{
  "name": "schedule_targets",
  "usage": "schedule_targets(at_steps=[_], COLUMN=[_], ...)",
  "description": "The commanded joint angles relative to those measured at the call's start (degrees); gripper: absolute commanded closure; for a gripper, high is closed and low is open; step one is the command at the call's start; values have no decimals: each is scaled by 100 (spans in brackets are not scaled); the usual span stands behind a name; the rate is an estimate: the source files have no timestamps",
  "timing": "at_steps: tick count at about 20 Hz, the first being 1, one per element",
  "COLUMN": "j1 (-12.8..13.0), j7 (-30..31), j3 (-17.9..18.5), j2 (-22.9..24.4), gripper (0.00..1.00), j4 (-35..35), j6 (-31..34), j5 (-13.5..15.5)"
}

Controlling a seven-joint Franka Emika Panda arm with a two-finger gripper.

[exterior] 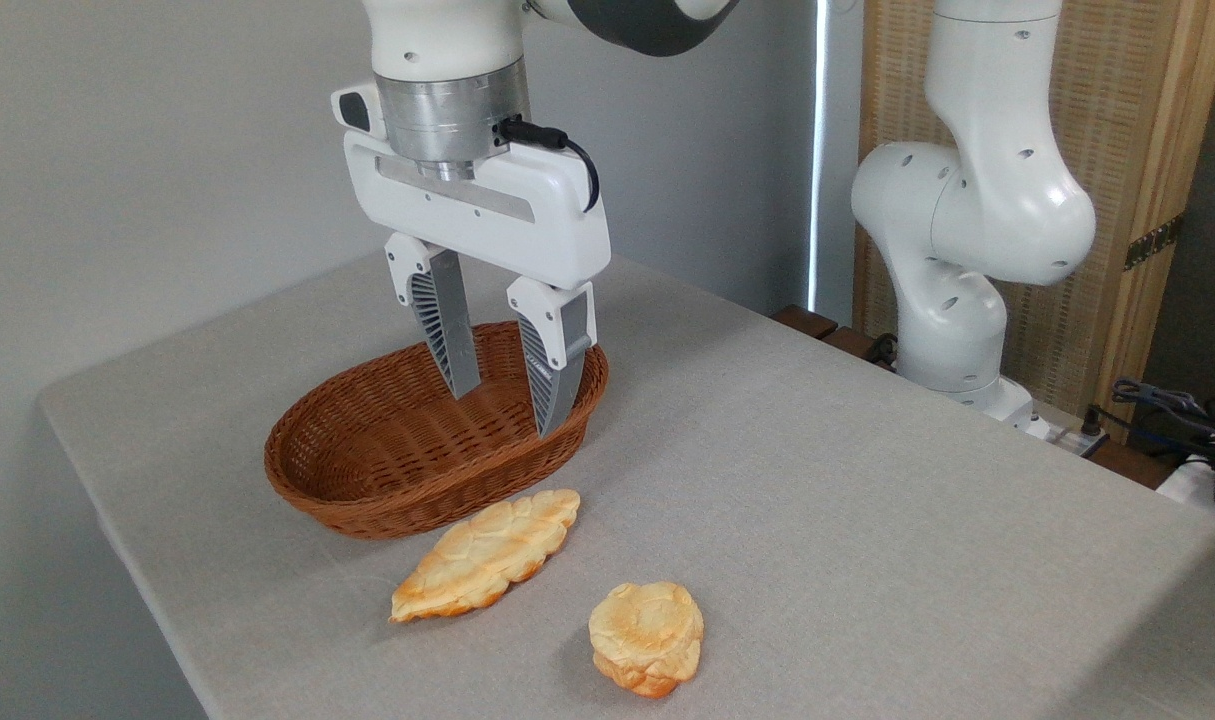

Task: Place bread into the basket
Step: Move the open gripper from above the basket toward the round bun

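- now hanging above the basket (367, 455), near the table's (867, 520) back left: gripper (512, 398), fingers spread, holding nothing.
- resting near the front edge, well apart from the basket: bun (647, 637); just beside the basket's front rim, a longer loaf (487, 555).
- probably light and soft, with a crumbly crust; easily dented.
- best pinched gently across the thick sides, low down, not the lumpy top.
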State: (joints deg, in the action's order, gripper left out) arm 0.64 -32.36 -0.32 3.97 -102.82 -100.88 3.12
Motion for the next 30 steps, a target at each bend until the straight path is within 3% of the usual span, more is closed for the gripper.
schedule_targets(at_steps=[1, 23, 30], j1=[-134, -143, -143], j7=[-453, -509, -772], j3=[-21, 146, 208], j2=[51, 51, 25], gripper=[0, 0, 0], j4=[34, 25, -45], j6=[94, 77, -72], j5=[136, 136, 171])
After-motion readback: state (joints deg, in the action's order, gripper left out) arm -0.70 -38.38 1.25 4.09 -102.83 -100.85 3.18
